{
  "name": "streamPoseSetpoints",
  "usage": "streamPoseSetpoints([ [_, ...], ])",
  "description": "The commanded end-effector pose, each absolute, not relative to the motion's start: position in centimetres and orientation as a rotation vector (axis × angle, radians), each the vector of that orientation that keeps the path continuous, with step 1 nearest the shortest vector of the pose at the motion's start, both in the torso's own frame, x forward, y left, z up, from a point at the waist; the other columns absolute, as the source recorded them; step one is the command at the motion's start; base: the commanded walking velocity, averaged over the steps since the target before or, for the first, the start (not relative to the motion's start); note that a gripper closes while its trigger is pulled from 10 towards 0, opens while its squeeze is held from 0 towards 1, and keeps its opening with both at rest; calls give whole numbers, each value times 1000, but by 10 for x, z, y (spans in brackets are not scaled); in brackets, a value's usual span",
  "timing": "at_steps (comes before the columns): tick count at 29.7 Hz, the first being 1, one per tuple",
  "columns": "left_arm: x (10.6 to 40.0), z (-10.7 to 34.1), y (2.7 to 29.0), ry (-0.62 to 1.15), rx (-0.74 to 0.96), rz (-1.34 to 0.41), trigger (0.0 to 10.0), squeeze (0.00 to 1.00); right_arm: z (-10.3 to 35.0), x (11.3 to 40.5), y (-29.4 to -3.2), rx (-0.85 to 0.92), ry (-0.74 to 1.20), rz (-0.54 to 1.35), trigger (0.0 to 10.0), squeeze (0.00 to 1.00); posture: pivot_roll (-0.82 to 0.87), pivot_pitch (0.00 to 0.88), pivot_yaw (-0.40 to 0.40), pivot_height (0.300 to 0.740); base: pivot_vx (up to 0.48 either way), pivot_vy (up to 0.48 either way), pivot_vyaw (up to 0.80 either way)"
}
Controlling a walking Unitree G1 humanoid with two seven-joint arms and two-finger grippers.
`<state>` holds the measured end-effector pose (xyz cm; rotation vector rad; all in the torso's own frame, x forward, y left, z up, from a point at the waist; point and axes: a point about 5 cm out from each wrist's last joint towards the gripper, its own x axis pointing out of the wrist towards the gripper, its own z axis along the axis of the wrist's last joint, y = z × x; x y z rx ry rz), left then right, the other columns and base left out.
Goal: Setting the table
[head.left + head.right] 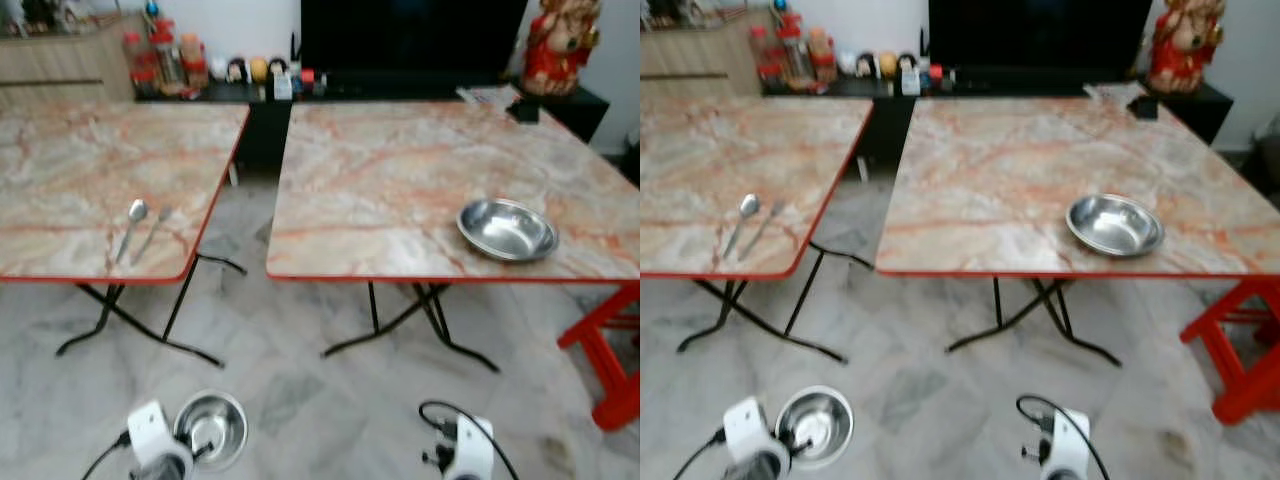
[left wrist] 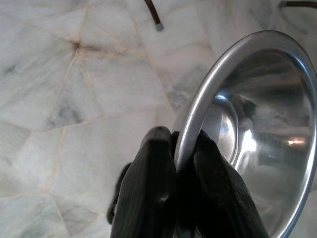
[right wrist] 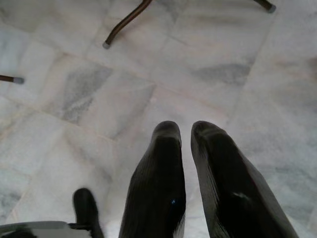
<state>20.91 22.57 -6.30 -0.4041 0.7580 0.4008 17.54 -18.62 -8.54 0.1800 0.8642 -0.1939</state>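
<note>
Gripping a steel bowl (image 2: 257, 134) by its rim: left gripper (image 2: 181, 148), fingers clamped one on each side of the rim edge, bowl tilted with its hollow facing the camera. In the left eye view that held bowl sits at lower left of the frame, just beside the left wrist, over the marble floor (image 1: 300, 400) and well short of either surface.

Right gripper (image 3: 185, 131) hangs low at lower right, fingers nearly together with a thin gap, nothing between them, pointing at the floor.

Second bowl (image 1: 507, 229) rests upright on the right surface (image 1: 400, 170), near its front edge, centre right of the frame. Spoon (image 1: 132, 222) and fork (image 1: 155, 230) lie side by side near the front edge of the left surface (image 1: 90, 170), middle left. Red stool (image 1: 605, 345) at the right edge, beside the right surface. Dark cabinet (image 1: 400, 85) with clutter along the top of the frame.
</note>
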Motion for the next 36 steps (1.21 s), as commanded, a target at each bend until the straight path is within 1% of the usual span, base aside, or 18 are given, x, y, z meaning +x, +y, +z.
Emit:
streamPoseSetpoints([
  [1, 207, -65, 222, 775, -408, 401, 10000, 0, -85, 175, -192, 170, 865, -206, 10000, 0, 6, 0, -1, 740, 0, -259, 0],
  [6, 206, -65, 221, 779, -337, 349, 10000, 0, -86, 173, -193, 179, 868, -217, 10000, 0, 4, 0, 1, 740, 0, -52, 0],
  [9, 206, -65, 223, 767, -343, 358, 10000, 0, -85, 175, -193, 179, 862, -216, 10000, 0, 1, 0, 2, 740, 0, 0, 0],
  [12, 204, -66, 225, 784, -305, 351, 10000, 0, -85, 175, -193, 176, 861, -212, 10000, 0, 2, 0, 2, 740, 0, 0, 0],
  [18, 200, -68, 226, 795, -299, 366, 10000, 0, -85, 174, -193, 157, 864, -200, 10000, 0, 1, 0, 1, 740, 304, 0, 0],
  [36, 201, -68, 223, 799, -298, 342, 10000, 0, -84, 175, -196, 176, 856, -220, 10000, 0, -9, 0, -5, 740, 372, 0, 0],
])
